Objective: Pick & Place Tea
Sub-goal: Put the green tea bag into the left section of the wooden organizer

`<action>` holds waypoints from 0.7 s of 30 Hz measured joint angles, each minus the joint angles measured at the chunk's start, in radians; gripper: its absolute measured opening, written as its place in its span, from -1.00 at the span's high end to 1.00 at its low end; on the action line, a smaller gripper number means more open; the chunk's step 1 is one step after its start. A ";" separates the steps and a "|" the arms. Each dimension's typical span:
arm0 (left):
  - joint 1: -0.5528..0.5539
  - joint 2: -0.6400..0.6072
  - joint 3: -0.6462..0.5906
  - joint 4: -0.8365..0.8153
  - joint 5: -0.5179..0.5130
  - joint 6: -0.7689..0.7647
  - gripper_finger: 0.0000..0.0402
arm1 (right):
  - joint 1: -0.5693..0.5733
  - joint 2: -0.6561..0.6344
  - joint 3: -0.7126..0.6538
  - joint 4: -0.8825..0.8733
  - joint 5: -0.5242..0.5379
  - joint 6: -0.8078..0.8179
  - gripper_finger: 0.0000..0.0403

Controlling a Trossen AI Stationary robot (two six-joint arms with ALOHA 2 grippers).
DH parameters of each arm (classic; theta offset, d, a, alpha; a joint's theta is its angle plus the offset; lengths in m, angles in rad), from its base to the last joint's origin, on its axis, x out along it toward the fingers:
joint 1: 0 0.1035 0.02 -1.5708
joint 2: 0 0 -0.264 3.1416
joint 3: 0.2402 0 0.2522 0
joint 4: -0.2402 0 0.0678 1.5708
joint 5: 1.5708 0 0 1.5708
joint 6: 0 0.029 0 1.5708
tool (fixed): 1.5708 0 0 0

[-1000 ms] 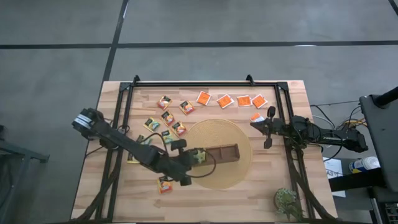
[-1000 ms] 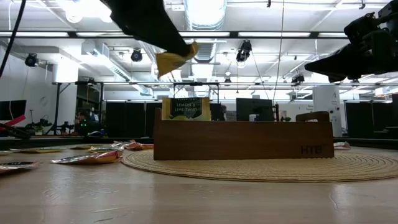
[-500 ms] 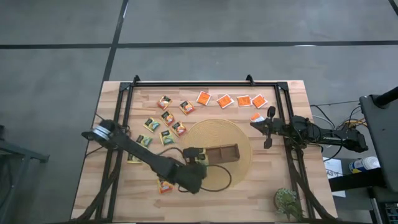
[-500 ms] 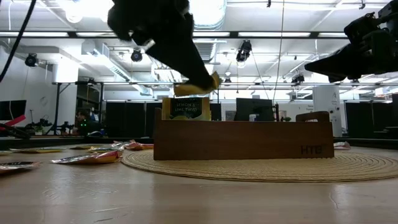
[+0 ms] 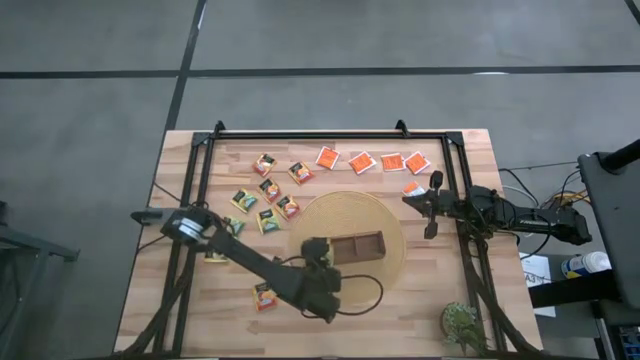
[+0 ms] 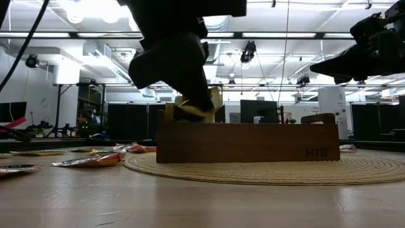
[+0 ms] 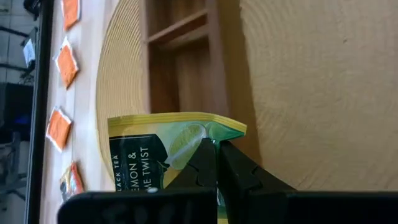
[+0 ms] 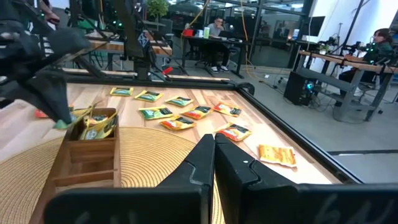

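Left arm (image 5: 270, 275) hides tray (image 5: 362, 243) left end; sachet (image 7: 163, 163) cropped.

A light wooden tabletop (image 5: 440, 300) stands on a grey concrete floor (image 5: 400, 35) crossed by dark seams. Beyond it lies an open workshop: a white ceiling with pipes and bright strip lights (image 6: 209, 9), dark monitors (image 6: 259, 111), and desks (image 8: 348, 81) with 2 seated people (image 8: 379, 43). A small potted plant (image 5: 458, 322) sits at 1 corner.

Both arms (image 5: 250, 265) are dark, slim and jointed, trailing black cables; the left base joint shows a silver-grey cap.
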 joint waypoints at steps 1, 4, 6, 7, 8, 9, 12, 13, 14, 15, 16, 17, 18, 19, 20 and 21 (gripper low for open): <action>0.004 -0.003 -0.008 -0.006 -0.005 -0.013 1.00 | 0.000 0.000 0.000 0.000 0.000 0.000 0.96; 0.016 -0.006 -0.031 -0.013 -0.026 -0.032 1.00 | 0.000 0.000 0.000 0.000 0.000 0.000 0.96; 0.025 -0.007 -0.044 -0.012 -0.025 -0.034 1.00 | 0.000 0.000 0.000 0.000 0.000 0.000 0.96; 0.032 -0.008 -0.050 -0.013 -0.020 -0.034 1.00 | 0.000 0.000 0.000 0.000 0.000 0.000 0.96; 0.039 -0.008 -0.058 -0.009 -0.005 -0.034 1.00 | 0.000 0.000 0.000 0.000 0.000 0.000 0.96; 0.045 -0.009 -0.067 -0.009 0.009 -0.035 1.00 | 0.000 0.000 0.000 0.000 0.000 0.000 0.96; 0.061 -0.009 -0.088 -0.009 0.012 -0.035 1.00 | 0.000 0.000 0.000 0.000 0.000 0.000 0.96; 0.065 -0.009 -0.092 -0.007 0.013 -0.035 1.00 | 0.000 0.000 0.000 0.000 0.000 0.000 0.96; 0.069 -0.009 -0.094 -0.004 0.013 -0.035 1.00 | 0.000 0.000 0.000 0.000 0.000 0.000 0.96; 0.072 -0.009 -0.094 -0.001 0.015 -0.035 1.00 | 0.000 0.000 0.000 0.000 0.000 0.000 0.96; 0.075 -0.009 -0.094 0.002 0.017 -0.035 1.00 | 0.000 0.000 0.000 0.000 0.000 0.000 0.96; 0.077 -0.009 -0.094 0.007 0.020 -0.035 1.00 | 0.000 0.000 0.000 0.000 0.000 0.000 0.96; 0.078 -0.009 -0.094 0.013 0.029 -0.035 1.00 | 0.000 0.000 0.000 0.000 0.000 0.000 0.96; 0.080 -0.009 -0.094 0.019 0.045 -0.035 1.00 | 0.000 0.000 0.000 0.000 0.000 0.000 0.96; 0.082 -0.009 -0.094 0.025 0.065 -0.035 0.99 | 0.000 0.000 0.000 0.000 0.000 0.000 0.96; 0.083 -0.009 -0.094 0.033 0.081 -0.034 0.97 | 0.000 0.000 0.000 0.000 0.000 0.000 0.96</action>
